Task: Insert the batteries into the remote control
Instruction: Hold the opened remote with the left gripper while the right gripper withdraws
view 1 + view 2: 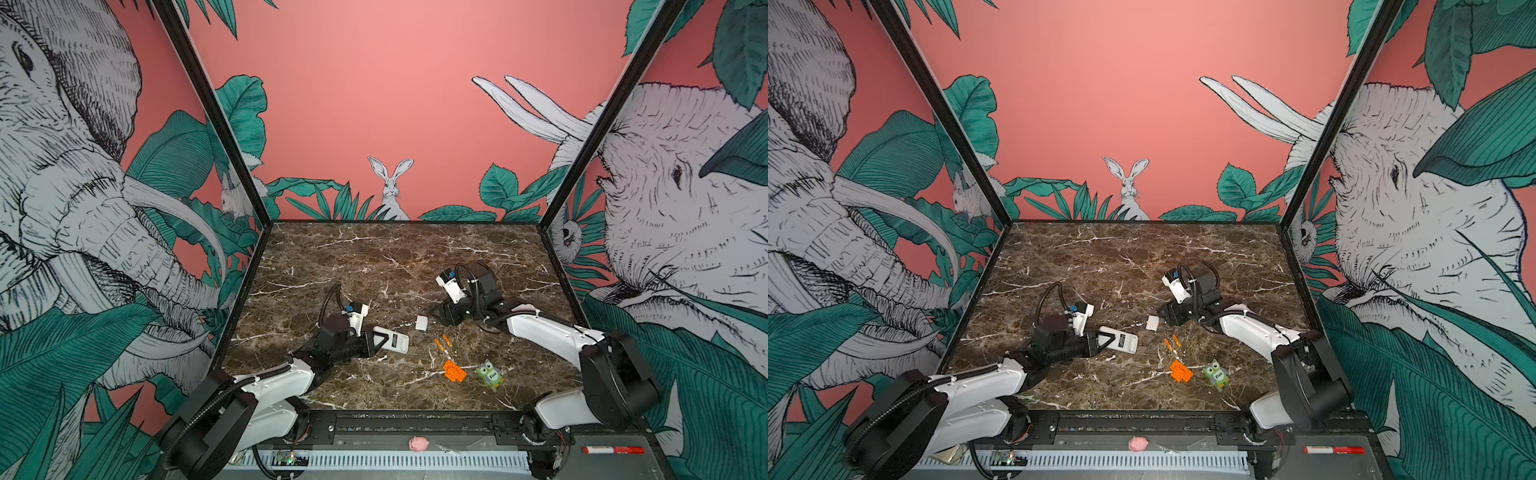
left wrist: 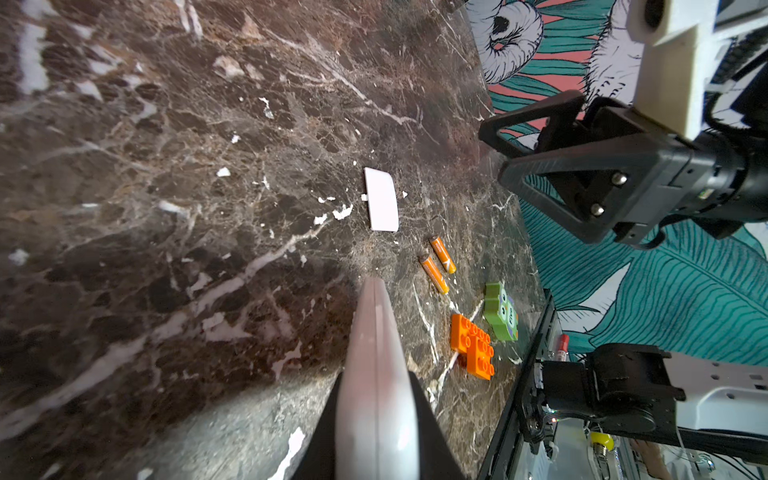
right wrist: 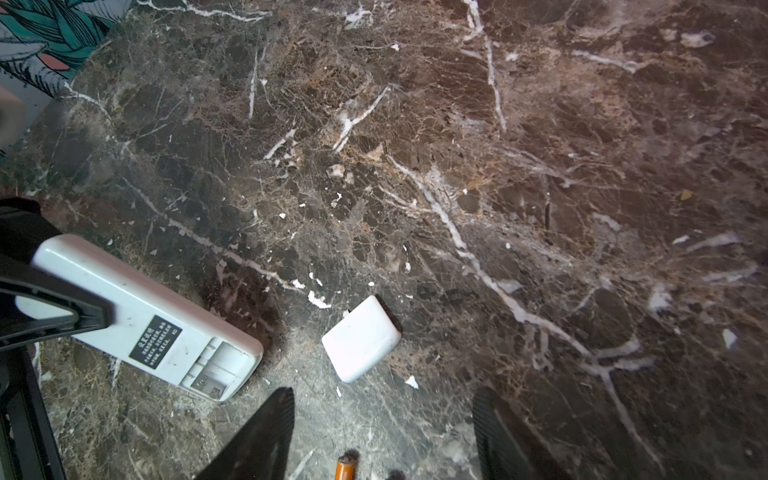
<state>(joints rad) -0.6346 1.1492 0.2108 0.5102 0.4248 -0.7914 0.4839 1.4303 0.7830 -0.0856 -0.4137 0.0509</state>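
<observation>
My left gripper (image 1: 384, 343) is shut on the remote control (image 1: 400, 343), which shows its white back and label (image 3: 151, 340). The battery compartment (image 3: 220, 361) at its free end stands open. In the left wrist view the remote (image 2: 376, 353) runs edge-on between the jaws. A white battery cover (image 1: 421, 322) lies on the marble to its right. Two orange batteries (image 1: 439, 344) (image 1: 446, 340) lie side by side in front of the cover. My right gripper (image 3: 384, 399) is open and empty, just right of the cover (image 3: 361, 338). One battery tip (image 3: 345, 467) shows between its fingers.
An orange studded brick (image 1: 454, 370) and a green owl toy (image 1: 489, 374) lie near the front, right of the batteries. On the front rail sit a pink toy (image 1: 417, 444) and a red marker (image 1: 614, 450). Patterned walls close in three sides.
</observation>
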